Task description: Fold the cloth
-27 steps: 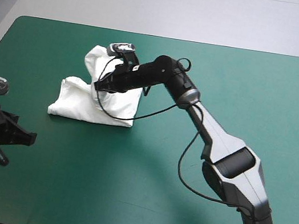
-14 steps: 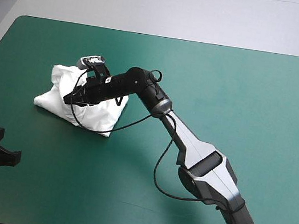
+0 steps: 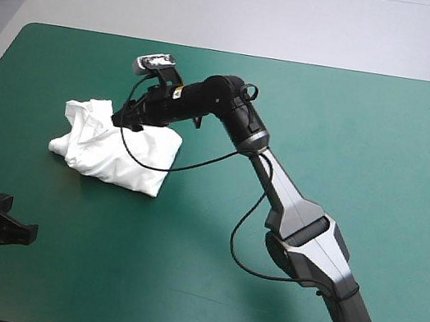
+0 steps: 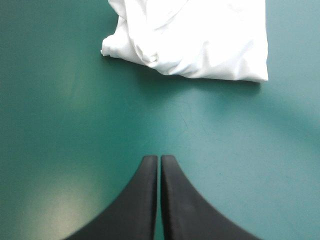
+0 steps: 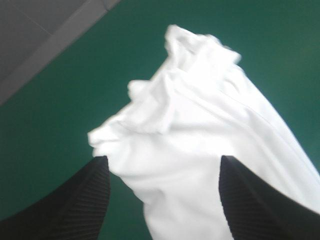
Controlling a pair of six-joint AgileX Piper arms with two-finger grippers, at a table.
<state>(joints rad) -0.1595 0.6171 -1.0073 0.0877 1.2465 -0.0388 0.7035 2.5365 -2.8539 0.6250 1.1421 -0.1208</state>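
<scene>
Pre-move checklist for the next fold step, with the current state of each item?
1. State of right end effector: ok, open, fingers apart over the T-shirt.
2. Fabric caught on right end effector: cannot tell, any contact is hidden.
3. State of left end effector: ok, shut and empty, over bare table short of the T-shirt.
4. Tidiness of T-shirt: not ok, a bundle whose end toward the table's left edge is rumpled.
5. T-shirt fully on the table: ok, well inside every edge.
</scene>
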